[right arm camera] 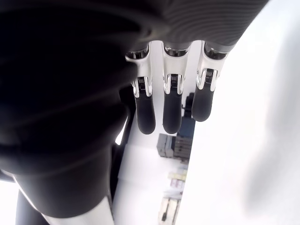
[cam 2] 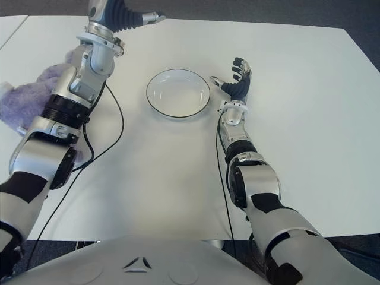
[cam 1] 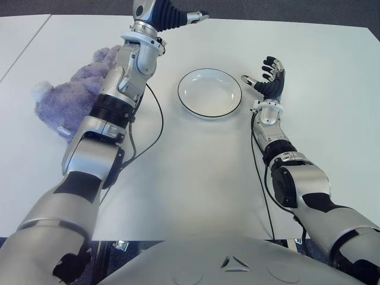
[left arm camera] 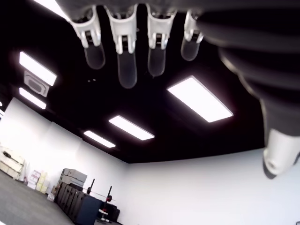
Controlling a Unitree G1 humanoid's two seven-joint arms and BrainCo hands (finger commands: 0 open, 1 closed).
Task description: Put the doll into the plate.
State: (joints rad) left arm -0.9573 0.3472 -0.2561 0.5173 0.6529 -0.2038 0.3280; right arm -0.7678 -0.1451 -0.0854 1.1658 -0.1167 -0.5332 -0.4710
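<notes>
Doll (cam 1: 71, 98) by counter's (cam 1: 196, 172) left edge, untouched. My left hand (cam 1: 172, 18) raised, fingers spread, empty; right hand (cam 1: 270, 80) beside plate (cam 1: 209, 92), fingers loose.

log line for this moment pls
left hand: open, raised past doll | right hand: open, right of plate | doll: on table | plate: empty

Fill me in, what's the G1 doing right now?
It's meant to put the doll in the plate, but nothing is held yet. The purple doll lies on the table at the robot's left, partly hidden behind the left arm. The left hand is raised near the table's far edge, fingers open and empty. The right hand shows just right of the empty plate, open too.
</notes>
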